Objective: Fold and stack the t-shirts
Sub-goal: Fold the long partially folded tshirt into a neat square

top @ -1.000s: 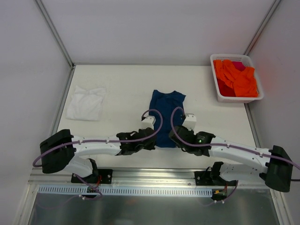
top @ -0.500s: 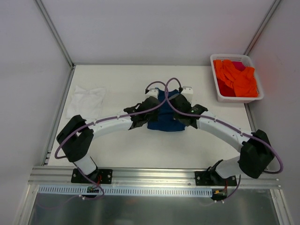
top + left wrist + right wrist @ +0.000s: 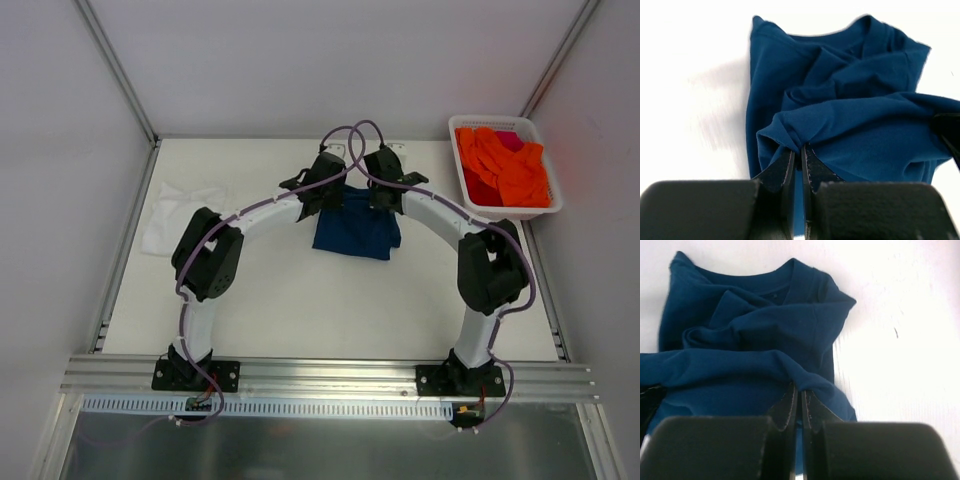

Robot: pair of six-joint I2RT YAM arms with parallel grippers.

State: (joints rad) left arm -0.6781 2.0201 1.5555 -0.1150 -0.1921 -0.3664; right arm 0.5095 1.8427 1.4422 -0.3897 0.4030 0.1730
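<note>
The table [image 3: 280,300] fills the middle of the top view, pale and matte, with grey walls rising around it. Over it the left arm [image 3: 250,215] and right arm [image 3: 440,210] curve up from the bottom of the frame and bend inward, so that their wrists nearly meet just above centre. Between and just below the wrists lies the navy tee [image 3: 355,232], bunched into a rough rectangle, its upper edge hidden under the two wrists. In the left wrist view the navy tee [image 3: 840,115] lies with its neckline at the top of the frame and loose folds piled across the middle; the right wrist view shows the navy tee [image 3: 750,340] much the same, collar at the top. No print shows on it. The white tee [image 3: 170,215] lies folded flat at the left edge of the table, well apart from the navy one. A white basket [image 3: 510,213] in the upper right corner holds orange cloth [image 3: 505,165]. The left gripper [image 3: 797,150] is pinched tight on a raised fold of the navy tee at lower centre of its view, and the right gripper [image 3: 799,390] is likewise clamped on a ridge of the same cloth.
</note>
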